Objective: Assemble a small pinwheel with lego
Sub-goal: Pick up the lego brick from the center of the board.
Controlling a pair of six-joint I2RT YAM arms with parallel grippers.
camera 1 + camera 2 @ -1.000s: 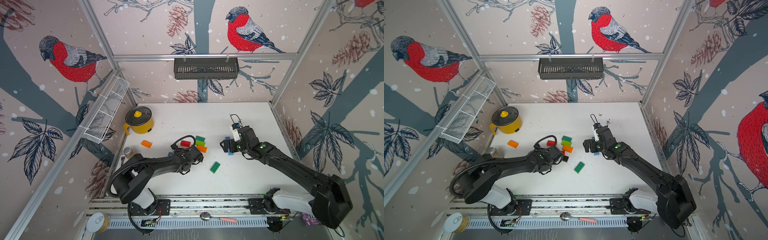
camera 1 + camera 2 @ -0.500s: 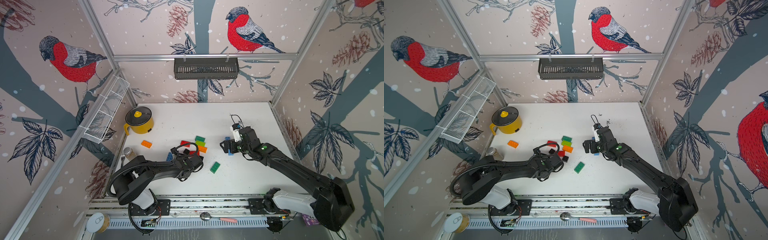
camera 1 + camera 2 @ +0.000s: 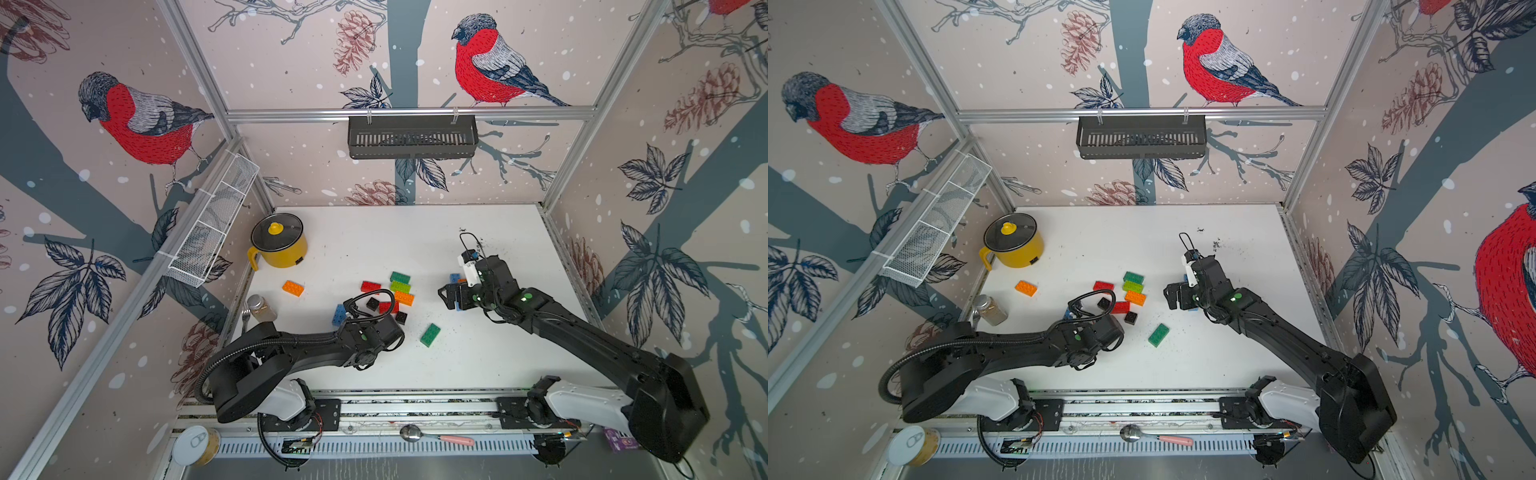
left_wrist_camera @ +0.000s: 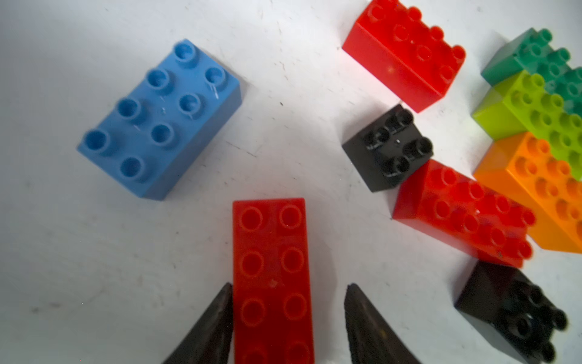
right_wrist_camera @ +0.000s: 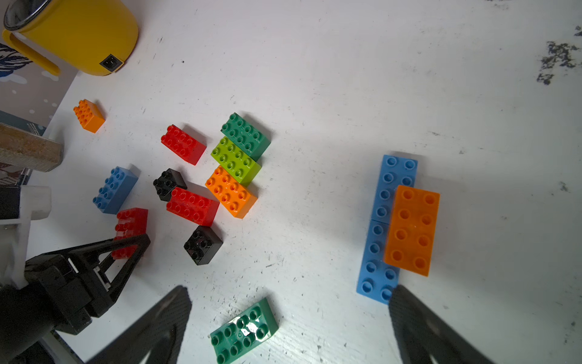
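My left gripper (image 4: 288, 286) stands open astride a red brick (image 4: 272, 268). One finger (image 4: 220, 315) touches the brick's edge and a gap shows at the other. Beside it lie a blue brick (image 4: 160, 119), two black squares (image 4: 389, 148) and two red bricks (image 4: 463, 211). Dark green (image 3: 400, 277), lime (image 3: 400, 286) and orange (image 3: 404, 297) bricks sit in a row. My right gripper (image 5: 291, 293) hovers wide open, holding nothing, over a loose green brick (image 5: 244, 331). One fingertip (image 5: 406, 302) is at the end of a row of two blue bricks (image 5: 382, 220) carrying an orange brick (image 5: 412, 230).
A lone orange brick (image 3: 292, 288) lies near a yellow pot (image 3: 279, 246) and a spice jar (image 3: 261, 308) at the left edge. A wire basket (image 3: 212, 232) hangs on the left wall and a black rack (image 3: 412, 136) on the back wall. A spoon (image 3: 432, 436) rests on the front rail.
My left arm has drawn back toward the front, away from the brick cluster, and its fingers have narrowed around the red brick. The right arm has not moved.
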